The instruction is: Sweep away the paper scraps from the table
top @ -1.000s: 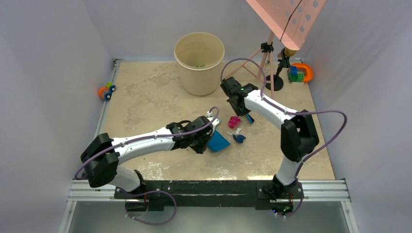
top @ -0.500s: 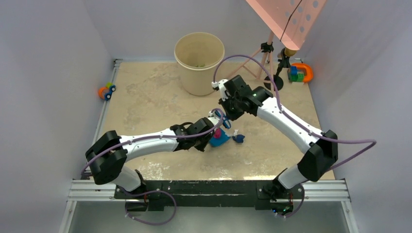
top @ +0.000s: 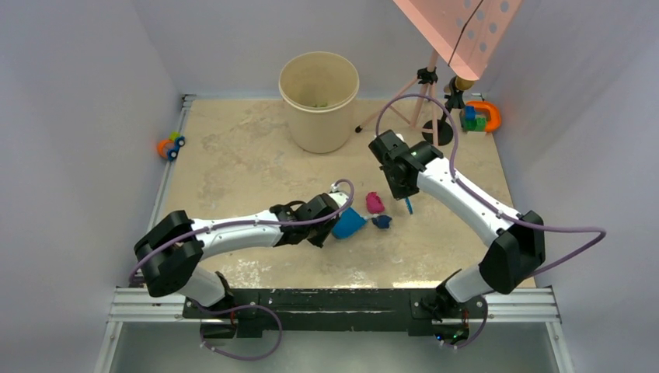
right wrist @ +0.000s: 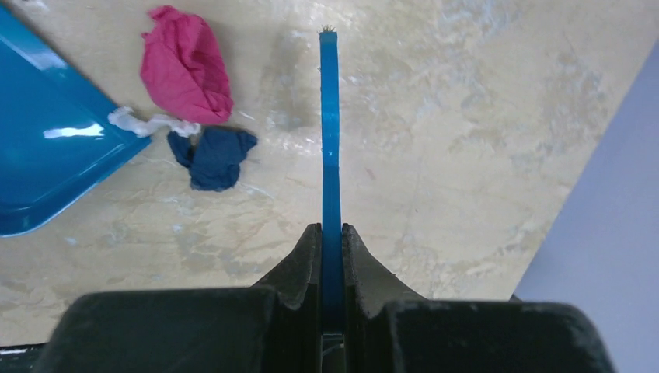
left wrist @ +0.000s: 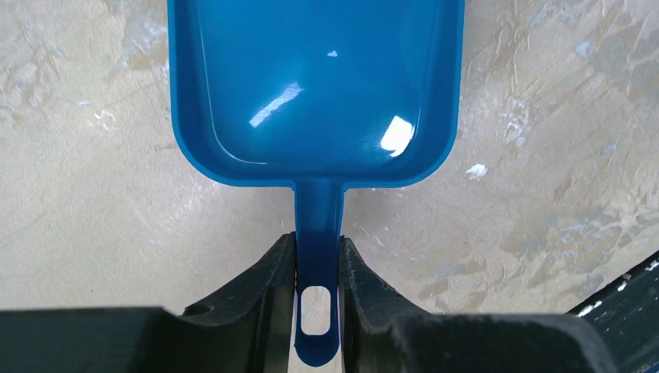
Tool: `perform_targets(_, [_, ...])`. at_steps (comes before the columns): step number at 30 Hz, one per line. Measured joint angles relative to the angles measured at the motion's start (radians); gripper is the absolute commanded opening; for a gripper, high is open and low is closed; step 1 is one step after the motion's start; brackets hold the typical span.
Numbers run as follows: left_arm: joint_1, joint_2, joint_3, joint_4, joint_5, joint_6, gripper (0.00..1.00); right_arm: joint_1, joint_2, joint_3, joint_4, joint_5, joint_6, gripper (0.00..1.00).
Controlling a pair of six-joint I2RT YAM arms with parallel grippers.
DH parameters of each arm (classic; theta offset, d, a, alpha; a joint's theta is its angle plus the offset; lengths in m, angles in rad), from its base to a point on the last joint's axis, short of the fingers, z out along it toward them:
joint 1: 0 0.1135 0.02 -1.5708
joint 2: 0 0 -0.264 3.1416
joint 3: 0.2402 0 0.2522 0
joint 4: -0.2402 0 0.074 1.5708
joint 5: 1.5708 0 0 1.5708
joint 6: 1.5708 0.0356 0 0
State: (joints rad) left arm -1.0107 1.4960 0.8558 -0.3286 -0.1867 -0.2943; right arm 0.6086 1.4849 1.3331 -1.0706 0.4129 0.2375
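Since half a second ago, your right gripper [right wrist: 331, 233] has swung away from above the dustpan, out to the right of the scraps. Its fingers [right wrist: 299, 264] are pinched narrow on a blue brush [right wrist: 330, 132]. The wrist view shows the brush edge-on as a thin strip, with its far tip down near the table [top: 233, 155].

To the left of that strip and apart from it, you have three of the paper scraps:
- The pink scrap [right wrist: 186, 66] lies farthest out.
- The white scrap [right wrist: 148, 122] is a thin strand touching the lip of the dustpan [right wrist: 47, 155].
- The dark blue scrap [right wrist: 214, 158] sits just beside the white one.

From above, the pink and dark blue wads lie between the dustpan's mouth and the brush tip.

Your left gripper [left wrist: 316, 287] has barely shifted. It is clamped tight on the dustpan's handle, and the glossy pan rests flat on the table with its mouth towards the scraps.

Farther off you can see a beige bucket [top: 319, 101] at the back, a toy car [top: 170, 145] at the left rail and toy blocks [top: 480, 116] in the far right corner.
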Motion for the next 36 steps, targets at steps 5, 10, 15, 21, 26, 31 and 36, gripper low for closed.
perform_targets(5, [-0.017, -0.031, -0.03, -0.008, 0.008, -0.008, 0.0, 0.0, 0.015, 0.0, -0.069, 0.063, 0.079, 0.0])
perform_targets(10, [-0.059, -0.031, -0.03, -0.029, 0.007, -0.013, 0.0, 0.016, 0.1, -0.001, -0.082, 0.062, 0.102, 0.0])
perform_targets(15, [-0.072, -0.03, -0.027, -0.044, 0.008, -0.028, 0.0, 0.032, 0.15, -0.007, -0.039, -0.013, 0.086, 0.0])
perform_targets(21, [-0.072, 0.016, 0.015, -0.057, 0.008, -0.036, 0.0, 0.035, 0.195, 0.022, 0.02, -0.124, 0.005, 0.0])
perform_targets(26, [-0.072, 0.036, 0.018, -0.054, -0.002, -0.039, 0.0, 0.054, 0.134, 0.012, 0.104, -0.338, -0.084, 0.0])
perform_targets(31, [-0.071, 0.05, 0.018, -0.052, -0.011, -0.039, 0.0, 0.063, 0.002, 0.003, 0.13, -0.519, -0.124, 0.0])
perform_targets(36, [-0.071, 0.053, 0.016, -0.028, -0.023, -0.047, 0.0, 0.065, -0.055, 0.003, 0.124, -0.525, -0.124, 0.0])
